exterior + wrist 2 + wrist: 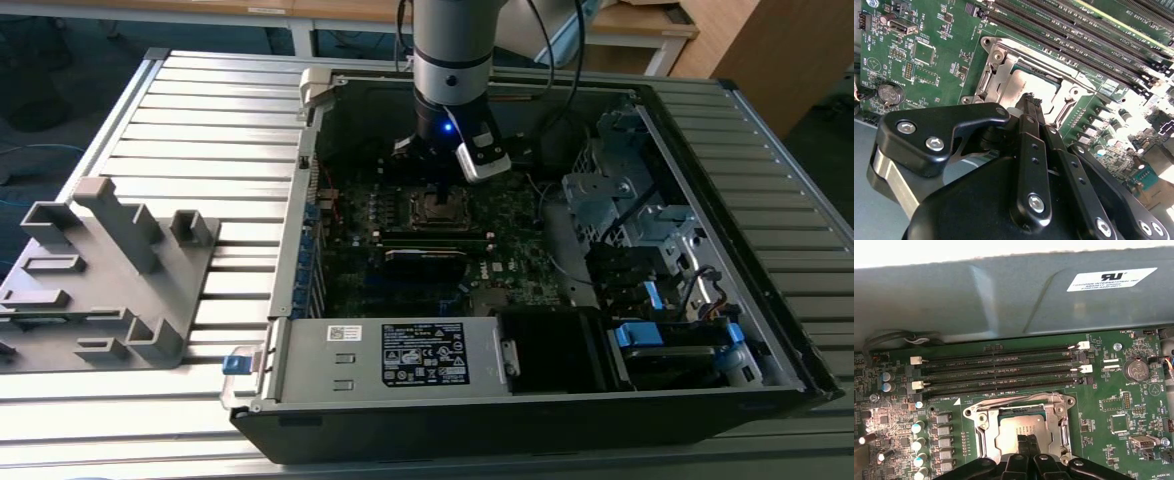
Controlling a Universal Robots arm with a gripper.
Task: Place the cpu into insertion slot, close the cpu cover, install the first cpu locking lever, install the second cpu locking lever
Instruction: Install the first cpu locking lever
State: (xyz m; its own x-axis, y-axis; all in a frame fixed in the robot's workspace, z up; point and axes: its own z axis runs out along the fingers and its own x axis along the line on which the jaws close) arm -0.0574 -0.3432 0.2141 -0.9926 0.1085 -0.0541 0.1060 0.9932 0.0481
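Note:
Inside the open computer case, the insertion slot (438, 207) sits on the green motherboard, directly under my arm. The cpu (1019, 429) lies in it, its dull silvery top (1021, 85) showing through the window of the cpu cover (1061, 421). The silvery cover frame (988, 75) lies down over the socket; I cannot tell whether it is flat or latched. My gripper (1024, 447) hangs just above the near edge of the chip, its black fingers (1030, 102) pressed together with nothing between them. In the exterior view the gripper (441, 186) hides part of the socket.
Long black memory slots (999, 370) run beside the socket, with the case's grey wall (1004, 295) behind them. A coin battery (1135, 370) sits nearby. A long black module (427, 257), the power supply (387, 355) and a drive cage (627, 200) surround the board. A grey fixture (107, 270) stands at the exterior view's left.

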